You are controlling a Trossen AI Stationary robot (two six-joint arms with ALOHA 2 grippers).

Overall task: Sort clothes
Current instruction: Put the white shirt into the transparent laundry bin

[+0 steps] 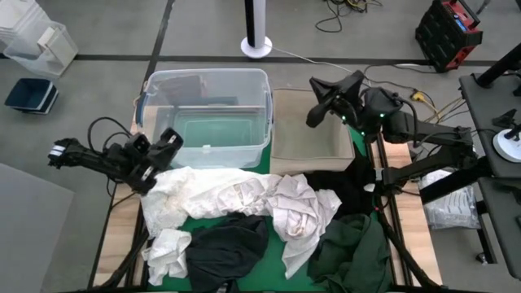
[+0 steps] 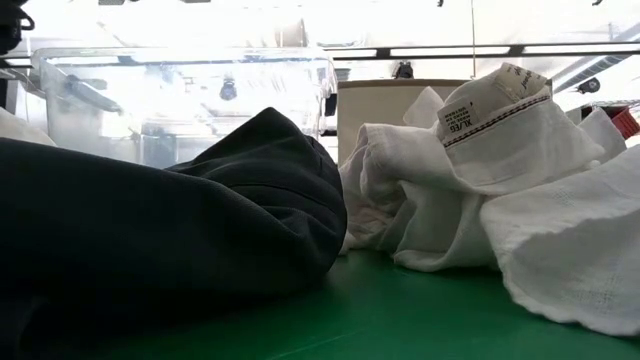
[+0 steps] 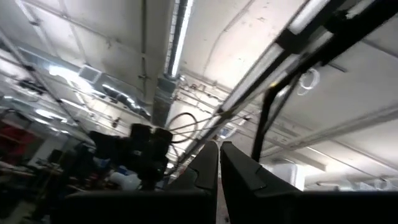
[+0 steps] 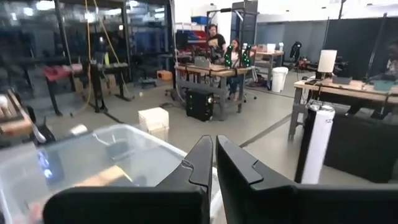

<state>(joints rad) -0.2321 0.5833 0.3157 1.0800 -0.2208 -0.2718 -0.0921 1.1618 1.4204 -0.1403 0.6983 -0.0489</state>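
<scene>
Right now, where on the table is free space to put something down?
Free: inside the clear bin and the beige box beside it; a green mat strip between charcoal garment and dark green garment. Crowded: the white clothes across the middle.

Table [image 1: 122, 232] – green mat [image 1: 277, 264], clothes [image 1: 244, 203], clear bin [image 1: 207, 114]

From table height I see a dark charcoal fabric garment [image 2: 170, 230] heaped across the left of the picture, resting on the flat green mat [image 2: 400, 315] that covers the surface. Just to its right lies a crumpled white cloth garment [image 2: 480, 190] with a printed size label [image 2: 495, 105] turned up at its top. Behind them stand a clear plastic storage bin [image 2: 185, 100] and, beside it, a beige fabric-sided box [image 2: 375, 110].
</scene>
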